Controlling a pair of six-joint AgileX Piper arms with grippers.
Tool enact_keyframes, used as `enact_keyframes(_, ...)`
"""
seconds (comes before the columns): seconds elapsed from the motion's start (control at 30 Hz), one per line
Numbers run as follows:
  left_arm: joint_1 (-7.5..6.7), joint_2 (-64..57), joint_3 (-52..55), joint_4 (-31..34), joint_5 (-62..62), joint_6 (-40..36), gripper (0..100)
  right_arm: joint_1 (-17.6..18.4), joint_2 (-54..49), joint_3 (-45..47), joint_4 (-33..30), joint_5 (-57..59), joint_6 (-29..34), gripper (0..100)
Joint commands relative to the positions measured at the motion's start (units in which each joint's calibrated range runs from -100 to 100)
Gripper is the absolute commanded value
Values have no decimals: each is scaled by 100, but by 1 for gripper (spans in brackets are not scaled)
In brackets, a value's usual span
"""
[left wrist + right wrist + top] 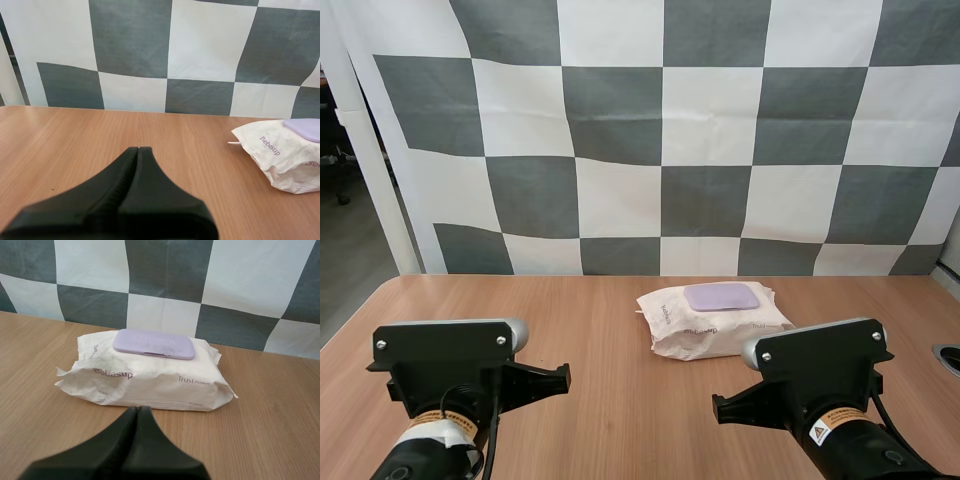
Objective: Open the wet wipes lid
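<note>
A white pack of wet wipes (712,320) lies flat on the wooden table (600,340), right of centre. Its lilac lid (721,296) sits flat and closed on top. In the right wrist view the pack (145,377) lies straight ahead of my right gripper (138,410), whose fingers lie together as one dark wedge, a short way off the pack's front side; the lid (154,344) faces up. My left gripper (138,150) is shut too, holding nothing, with the pack (280,155) well off to its side.
Both arm housings stand at the near table edge in the high view, the left (445,375) and the right (820,375). A round dark fitting (948,356) sits at the table's right edge. Bare wood lies between the arms and the pack.
</note>
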Motion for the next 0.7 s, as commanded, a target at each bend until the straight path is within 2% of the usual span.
enact_keyframes(0.0,0,0,0,-2,8,-4,0,-2,0,0,-4,-2,-4,0)
enact_keyframes(0.57,0,0,0,-2,8,-4,0,-2,0,0,-4,-2,-4,0)
enact_keyframes(0.67,0,0,0,-92,7,-15,0,-2,0,0,385,-180,-4,0)
